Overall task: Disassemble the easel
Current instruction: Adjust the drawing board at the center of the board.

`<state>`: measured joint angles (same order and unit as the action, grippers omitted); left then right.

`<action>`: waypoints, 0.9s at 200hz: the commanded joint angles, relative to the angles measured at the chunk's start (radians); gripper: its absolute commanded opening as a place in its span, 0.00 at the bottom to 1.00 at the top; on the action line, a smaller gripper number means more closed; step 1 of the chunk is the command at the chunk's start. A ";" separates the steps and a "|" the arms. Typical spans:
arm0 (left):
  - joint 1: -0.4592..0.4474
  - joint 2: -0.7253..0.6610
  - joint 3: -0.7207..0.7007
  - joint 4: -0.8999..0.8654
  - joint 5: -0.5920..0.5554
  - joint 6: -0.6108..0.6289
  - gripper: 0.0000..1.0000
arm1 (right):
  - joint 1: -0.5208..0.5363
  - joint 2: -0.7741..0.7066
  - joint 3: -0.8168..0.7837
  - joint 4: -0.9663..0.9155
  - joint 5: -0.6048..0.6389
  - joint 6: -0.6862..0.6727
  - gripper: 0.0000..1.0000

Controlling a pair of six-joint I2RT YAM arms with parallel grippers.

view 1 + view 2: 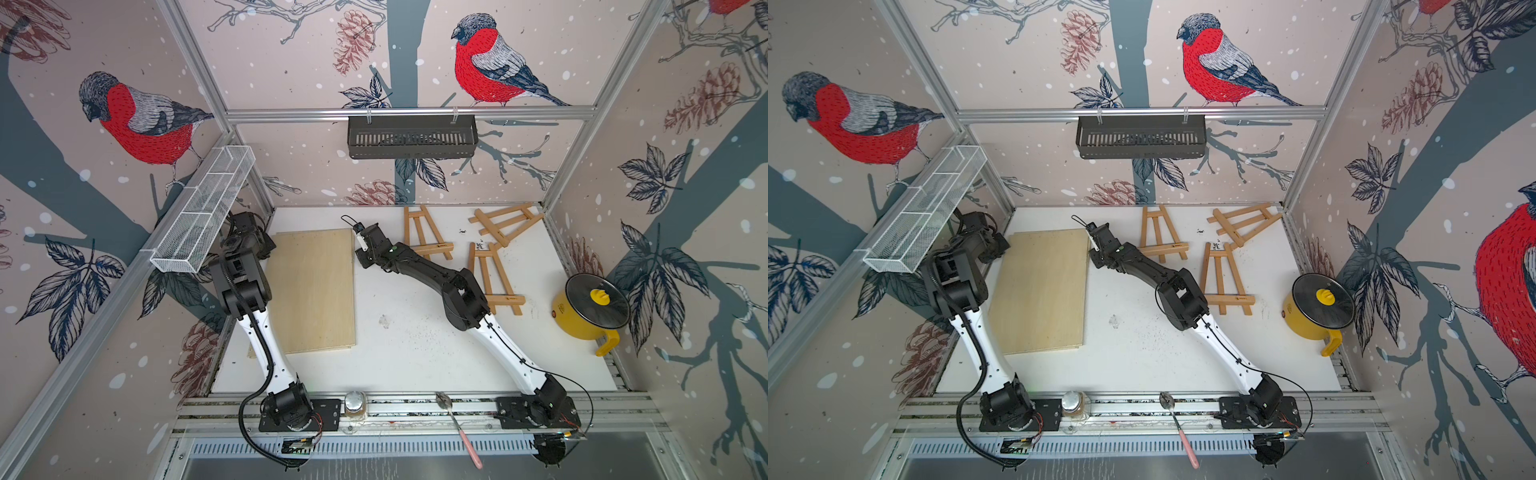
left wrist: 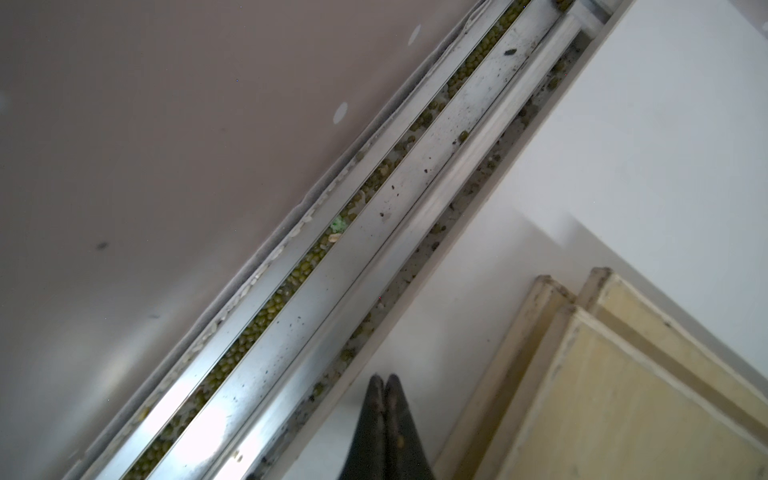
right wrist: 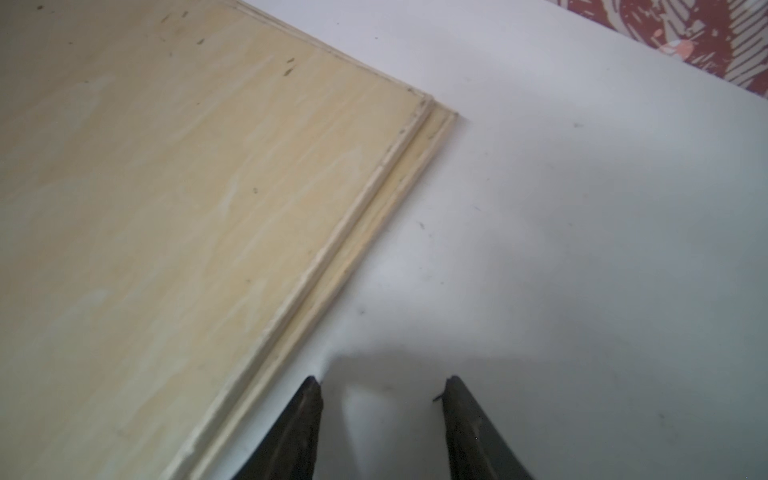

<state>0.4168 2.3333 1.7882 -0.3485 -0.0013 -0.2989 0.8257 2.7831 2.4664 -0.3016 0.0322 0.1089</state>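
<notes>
Three small wooden easels lie flat at the back right of the white table in both top views: one (image 1: 424, 237) nearest the middle, one (image 1: 505, 224) in the back corner, one (image 1: 492, 278) partly under my right arm. Two stacked plywood boards (image 1: 311, 291) lie flat on the left. My right gripper (image 3: 384, 386) is open and empty, just off the boards' (image 3: 166, 208) right edge, above bare table. My left gripper (image 2: 384, 379) is shut on nothing, near the boards' (image 2: 623, 395) corner and the left side rail. Neither gripper touches an easel.
A yellow pot with a black lid (image 1: 592, 309) stands at the right edge. A jar (image 1: 355, 405) and a pink-handled spoon (image 1: 457, 428) rest on the front rail. A white wire basket (image 1: 203, 208) overhangs my left arm. The left rail's groove (image 2: 332, 249) holds green beans.
</notes>
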 commanded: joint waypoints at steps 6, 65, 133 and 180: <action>0.003 0.009 0.003 -0.032 0.047 -0.015 0.00 | 0.012 0.011 0.008 -0.024 -0.025 0.008 0.49; 0.004 0.027 0.020 -0.034 0.106 -0.025 0.00 | 0.016 0.014 0.011 -0.016 -0.025 0.006 0.49; 0.003 0.056 0.048 -0.023 0.195 -0.039 0.00 | 0.013 0.017 0.010 -0.014 -0.021 0.002 0.50; 0.003 0.078 0.075 -0.026 0.227 -0.046 0.00 | 0.010 0.016 0.010 -0.011 -0.019 0.005 0.50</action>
<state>0.4213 2.3917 1.8545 -0.3019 0.1631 -0.3344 0.8341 2.7876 2.4741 -0.3042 0.0360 0.1085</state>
